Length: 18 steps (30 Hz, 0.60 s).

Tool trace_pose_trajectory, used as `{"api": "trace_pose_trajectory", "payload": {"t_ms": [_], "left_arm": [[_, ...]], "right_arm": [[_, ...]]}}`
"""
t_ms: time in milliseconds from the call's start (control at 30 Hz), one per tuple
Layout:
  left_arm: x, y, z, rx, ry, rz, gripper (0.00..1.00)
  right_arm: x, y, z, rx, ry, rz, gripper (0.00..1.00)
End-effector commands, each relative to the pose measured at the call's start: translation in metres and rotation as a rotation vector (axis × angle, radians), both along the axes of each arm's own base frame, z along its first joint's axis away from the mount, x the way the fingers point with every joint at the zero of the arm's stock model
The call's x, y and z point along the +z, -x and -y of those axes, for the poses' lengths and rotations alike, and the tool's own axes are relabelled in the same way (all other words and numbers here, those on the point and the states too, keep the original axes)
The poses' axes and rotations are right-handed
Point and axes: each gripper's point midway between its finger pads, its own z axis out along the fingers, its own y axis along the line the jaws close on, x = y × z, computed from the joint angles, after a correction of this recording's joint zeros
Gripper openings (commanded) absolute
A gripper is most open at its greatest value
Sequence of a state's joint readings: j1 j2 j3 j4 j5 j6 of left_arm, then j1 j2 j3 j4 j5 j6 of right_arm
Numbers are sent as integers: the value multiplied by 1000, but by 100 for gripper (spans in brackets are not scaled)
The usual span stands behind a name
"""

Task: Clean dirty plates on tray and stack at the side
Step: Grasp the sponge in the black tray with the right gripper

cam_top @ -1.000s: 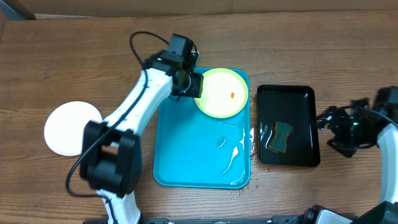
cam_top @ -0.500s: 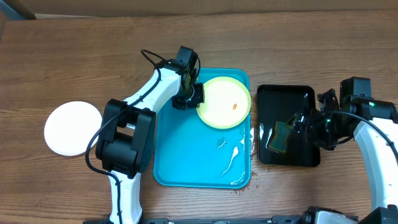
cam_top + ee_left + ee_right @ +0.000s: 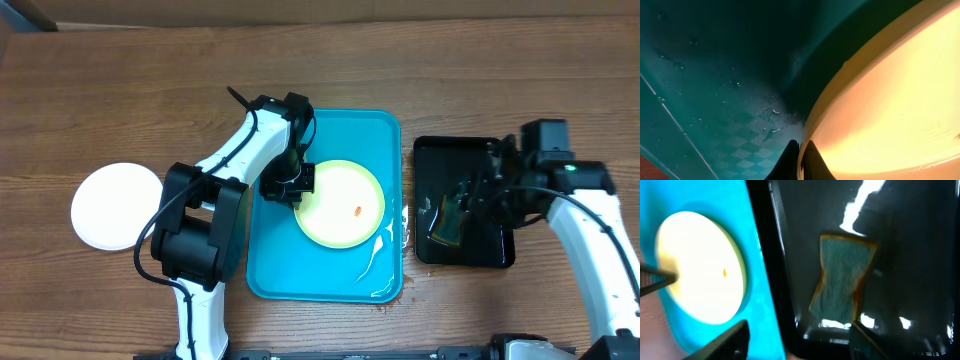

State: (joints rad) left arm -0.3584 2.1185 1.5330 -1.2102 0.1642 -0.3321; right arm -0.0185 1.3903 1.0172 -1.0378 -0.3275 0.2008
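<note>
A pale yellow-green plate [image 3: 341, 203] with a small orange smear lies on the turquoise tray [image 3: 275, 260]. My left gripper [image 3: 296, 186] is shut on the plate's left rim; the left wrist view shows the fingers [image 3: 800, 161] pinching the rim of the plate [image 3: 890, 110] over the wet tray [image 3: 715, 75]. A white plate [image 3: 115, 205] lies on the table at the far left. My right gripper [image 3: 478, 200] is open above the black tray [image 3: 485, 150], over the sponge [image 3: 452, 220]. The right wrist view shows the sponge [image 3: 842, 277], the plate [image 3: 700, 265] and the open fingers [image 3: 800, 342].
Water streaks lie on the turquoise tray's lower right [image 3: 375, 255]. The black tray [image 3: 910, 240] is wet and sits right of the turquoise tray. The table's back edge runs along the top.
My left gripper dragged the yellow-green plate from the tray's upper right corner towards its middle. My right arm moved left from the table's edge to over the sponge.
</note>
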Motion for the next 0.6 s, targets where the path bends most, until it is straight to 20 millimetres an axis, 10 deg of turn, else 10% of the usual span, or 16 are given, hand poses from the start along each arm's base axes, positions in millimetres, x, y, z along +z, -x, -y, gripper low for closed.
{"api": "trace_pose_trajectory", "payload": {"t_ms": [0, 367, 567], "left_arm": [[7, 1, -2, -66, 16, 20, 4], [4, -8, 2, -75, 31, 60, 4], [5, -7, 2, -75, 31, 58, 4]], "right_arm": [[-32, 1, 15, -139, 173, -82, 55], [-115, 6, 20, -228, 294, -314, 8], [-102, -1, 25, -216, 305, -302, 4]]}}
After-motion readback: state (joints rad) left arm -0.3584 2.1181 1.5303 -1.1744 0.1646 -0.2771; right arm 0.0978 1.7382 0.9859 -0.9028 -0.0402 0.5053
